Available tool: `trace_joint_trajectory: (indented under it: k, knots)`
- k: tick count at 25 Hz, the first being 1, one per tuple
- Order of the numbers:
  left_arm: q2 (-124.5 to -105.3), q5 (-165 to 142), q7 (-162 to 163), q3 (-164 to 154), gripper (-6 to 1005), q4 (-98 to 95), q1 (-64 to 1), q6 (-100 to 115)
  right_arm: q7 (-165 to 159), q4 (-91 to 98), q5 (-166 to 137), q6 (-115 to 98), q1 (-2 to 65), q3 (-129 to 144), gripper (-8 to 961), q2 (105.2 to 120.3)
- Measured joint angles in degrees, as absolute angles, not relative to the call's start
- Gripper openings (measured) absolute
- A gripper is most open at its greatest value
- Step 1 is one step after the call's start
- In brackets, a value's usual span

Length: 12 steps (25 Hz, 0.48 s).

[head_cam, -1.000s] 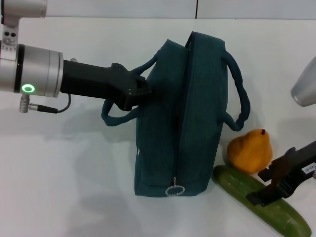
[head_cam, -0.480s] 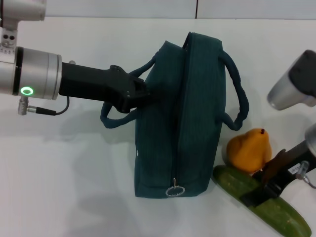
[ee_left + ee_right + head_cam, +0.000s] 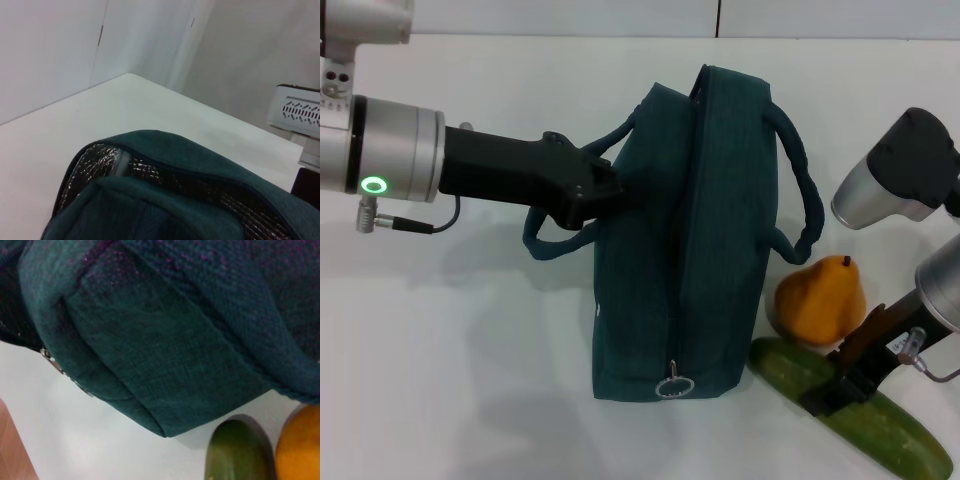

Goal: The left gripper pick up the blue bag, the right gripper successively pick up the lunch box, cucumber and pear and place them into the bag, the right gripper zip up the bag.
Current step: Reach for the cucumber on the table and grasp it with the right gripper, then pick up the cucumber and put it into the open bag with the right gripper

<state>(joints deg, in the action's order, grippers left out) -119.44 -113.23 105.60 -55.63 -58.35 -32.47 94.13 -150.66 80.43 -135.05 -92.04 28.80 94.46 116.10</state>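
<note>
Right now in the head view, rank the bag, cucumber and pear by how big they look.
1. Bag, by far the largest.
2. Cucumber, long, though the right gripper covers part of it.
3. Pear, smallest.
All three lie at a similar distance, so the order looks reliable.

Left gripper (image 3: pixel 605 190) fingertips hidden behind the blue bag (image 3: pixel 690 240). Right gripper (image 3: pixel 835 385) fingertips indistinct against the cucumber (image 3: pixel 860 425), whose end the head view's edge crops.

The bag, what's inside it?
Through the blue bag's gap, the left wrist view shows silver foil lining. A lunch box cannot be made out; the rest is covered by fabric.
</note>
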Motion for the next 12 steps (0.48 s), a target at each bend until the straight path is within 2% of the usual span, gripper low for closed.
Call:
trace_joint_trajectory:
  k: [9,12]
  knots:
    - [-119.35,-113.4,105.6,-55.6,40,-58.3,-32.3,94.1,-150.4,80.4,-134.6,-92.3,28.7,94.2,529,115.84]
    - [-119.34,-113.4,105.6,-55.6,40,-58.3,-32.0,94.2,-149.5,80.9,-133.6,-92.3,28.3,93.4,529,115.52]
